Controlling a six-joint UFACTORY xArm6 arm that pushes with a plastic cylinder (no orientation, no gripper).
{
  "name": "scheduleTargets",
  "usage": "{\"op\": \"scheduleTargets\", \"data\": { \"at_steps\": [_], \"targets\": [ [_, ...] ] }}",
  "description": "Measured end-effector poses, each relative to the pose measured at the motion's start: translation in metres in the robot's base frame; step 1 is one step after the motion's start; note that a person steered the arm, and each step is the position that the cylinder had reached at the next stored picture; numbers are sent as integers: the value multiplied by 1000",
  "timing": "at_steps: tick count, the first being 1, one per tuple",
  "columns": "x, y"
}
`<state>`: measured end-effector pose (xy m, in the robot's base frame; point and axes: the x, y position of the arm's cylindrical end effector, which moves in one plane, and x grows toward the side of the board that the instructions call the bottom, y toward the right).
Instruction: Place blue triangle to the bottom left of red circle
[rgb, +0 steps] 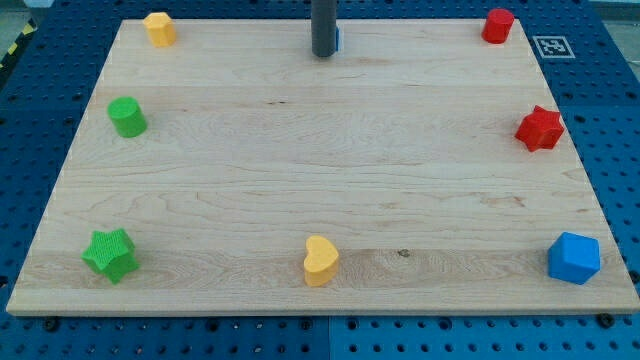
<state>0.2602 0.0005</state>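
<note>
**Desk editor:** Where is the task's block in this shot?

**Photographer:** At the view's top centre. Only a thin sliver of the small blue block shows, peeking out on the view's right of the dark rod; its shape cannot be made out. My tip rests on the desk just beside that sliver, on its left. Whether they touch, I cannot tell.

**Desk editor:** And the end effector's state?

**Photographer:** It is a plain straight rod and grasps nothing.

**Desk editor:** The red circle?

**Photographer:** The red circle block sits in the view's top right corner, well apart from the blue sliver and roughly level with it.

**Desk editor:** What else lies on the desk?

**Photographer:** All around the edges:
- A red star lies on the right side below the red circle block.
- A larger blue many-sided block is at the bottom right.
- A yellow heart sits at the bottom centre.
- A green star is at the bottom left.
- A green cylinder stands on the left side.
- A yellow block is at the top left.

The wooden desk lies on a blue pegboard.
</note>
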Motion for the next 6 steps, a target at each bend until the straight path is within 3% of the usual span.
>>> {"op": "scheduleTargets", "data": {
  "at_steps": [2,4,6],
  "targets": [
    [2,-37],
    [-58,-47],
    [-26,-10]
  ]
}}
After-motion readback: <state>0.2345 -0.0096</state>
